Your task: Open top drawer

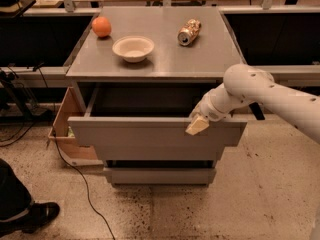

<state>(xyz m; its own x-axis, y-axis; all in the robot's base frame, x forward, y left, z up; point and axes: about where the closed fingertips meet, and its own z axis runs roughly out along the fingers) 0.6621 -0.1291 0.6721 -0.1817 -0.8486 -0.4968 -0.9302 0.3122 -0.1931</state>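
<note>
**Top drawer drawn out below the tabletop's near edge**

The top drawer (150, 138) is seen pulled partly out beneath the near edge of the tabletop (200, 64), and its interior is exposed. The gripper (197, 125) is set against the upper rim of the drawer front, towards the right end; whether it is clamped there cannot be told. On the tabletop, a white bowl (133, 48) is placed left of centre. A can (189, 32) is laid on its side towards the far-right corner, and an orange (101, 26) is found near the far-left corner.
</note>
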